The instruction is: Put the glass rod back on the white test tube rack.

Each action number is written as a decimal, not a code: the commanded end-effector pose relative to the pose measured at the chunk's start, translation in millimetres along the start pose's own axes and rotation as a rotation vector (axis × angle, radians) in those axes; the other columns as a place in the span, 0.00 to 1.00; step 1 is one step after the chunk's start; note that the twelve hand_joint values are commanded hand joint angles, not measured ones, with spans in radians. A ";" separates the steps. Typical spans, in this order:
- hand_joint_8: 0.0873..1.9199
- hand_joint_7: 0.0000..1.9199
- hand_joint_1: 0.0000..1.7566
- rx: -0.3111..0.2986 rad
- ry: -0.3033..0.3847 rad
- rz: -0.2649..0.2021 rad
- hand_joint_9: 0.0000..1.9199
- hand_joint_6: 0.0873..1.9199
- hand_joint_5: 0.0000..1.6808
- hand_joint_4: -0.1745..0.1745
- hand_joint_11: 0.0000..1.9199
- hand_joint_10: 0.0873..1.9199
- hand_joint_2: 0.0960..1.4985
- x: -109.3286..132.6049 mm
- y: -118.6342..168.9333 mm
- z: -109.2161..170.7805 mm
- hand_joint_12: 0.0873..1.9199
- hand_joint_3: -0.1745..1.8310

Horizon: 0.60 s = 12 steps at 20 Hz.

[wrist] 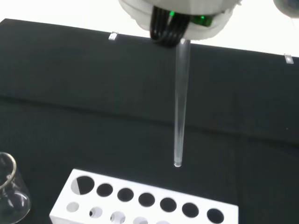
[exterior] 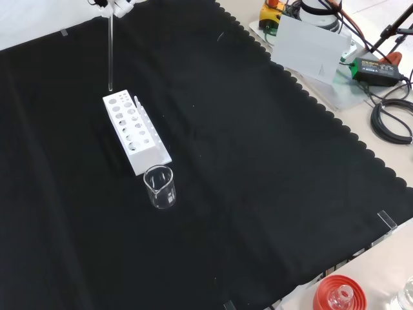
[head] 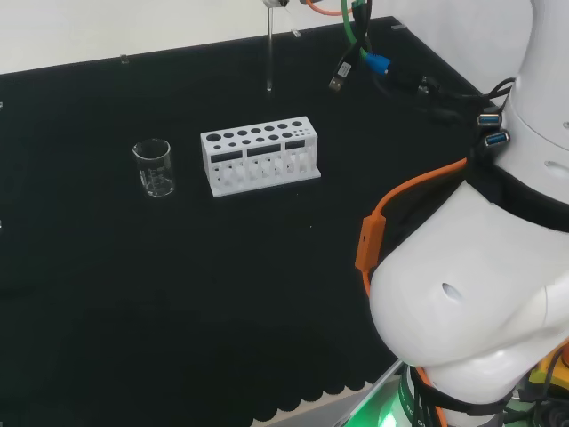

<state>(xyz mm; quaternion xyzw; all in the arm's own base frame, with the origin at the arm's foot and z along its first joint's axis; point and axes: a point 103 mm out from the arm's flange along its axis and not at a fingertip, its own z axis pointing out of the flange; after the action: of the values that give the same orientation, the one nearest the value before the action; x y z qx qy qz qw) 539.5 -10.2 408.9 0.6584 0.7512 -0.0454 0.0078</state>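
Observation:
A clear glass rod (exterior: 110,51) hangs upright from the hand (exterior: 115,5) at the top edge of the front view, and the hand is shut on its upper end. The rod's lower tip hovers just above the far end of the white test tube rack (exterior: 135,131). In the head view the rod (head: 268,53) hangs beyond the rack (head: 260,156). The wrist view shows the rod (wrist: 180,102) pointing down, its tip apart from the rack (wrist: 140,203) and a little behind the row of round holes. A blurred white part of the hand (wrist: 177,14) is above it.
An empty glass beaker (exterior: 159,187) stands close to the rack's near end in the front view, left of the rack in the head view (head: 153,167). A red ribbed stand (exterior: 339,294) with a flask sits off the cloth's front right corner. Cables and boxes lie at the far right.

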 end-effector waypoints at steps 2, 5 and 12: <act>0.37 0.70 0.75 0.040 0.031 -0.023 0.96 0.26 0.69 0.00 0.82 0.10 0.45 -7.8 0.2 33.6 0.33 0.36; 0.37 0.70 0.75 0.056 0.008 -0.023 0.96 0.26 0.69 0.00 0.82 0.10 0.45 2.1 7.7 32.3 0.33 0.36; 0.37 0.70 0.75 0.054 0.008 -0.012 0.96 0.26 0.69 0.00 0.82 0.10 0.45 -13.1 1.9 32.7 0.33 0.36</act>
<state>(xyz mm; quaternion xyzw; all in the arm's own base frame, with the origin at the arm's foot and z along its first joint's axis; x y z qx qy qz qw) 538.8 43.4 391.7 0.6164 0.7844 -0.0689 0.0100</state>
